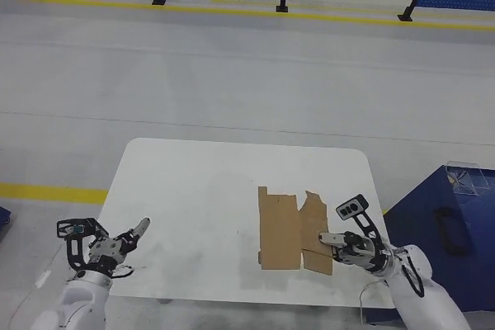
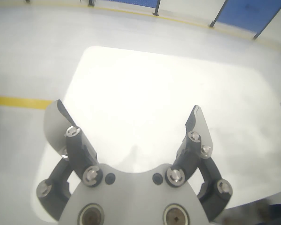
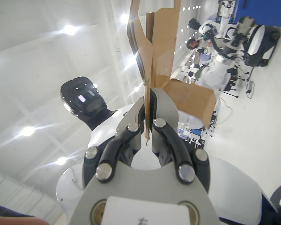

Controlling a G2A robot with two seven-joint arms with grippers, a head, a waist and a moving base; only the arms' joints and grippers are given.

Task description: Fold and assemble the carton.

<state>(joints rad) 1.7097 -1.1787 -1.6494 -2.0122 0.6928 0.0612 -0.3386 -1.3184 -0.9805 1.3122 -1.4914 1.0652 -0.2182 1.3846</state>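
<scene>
Right gripper (image 3: 147, 94) pinched the carton's (image 3: 162, 36) near corner. left gripper (image 2: 127, 108), spread and empty, hung at the table's (image 1: 198, 190) near left edge, well apart. Beyond, the flattened carton stretched over the table's right part. Best, I judged: pinch firmly while the left crosses to open the panels.

Left tool (image 2: 127, 105) spread wide, empty; right tool (image 3: 148, 95) pinched tight on carton (image 1: 285, 231) edge.
</scene>
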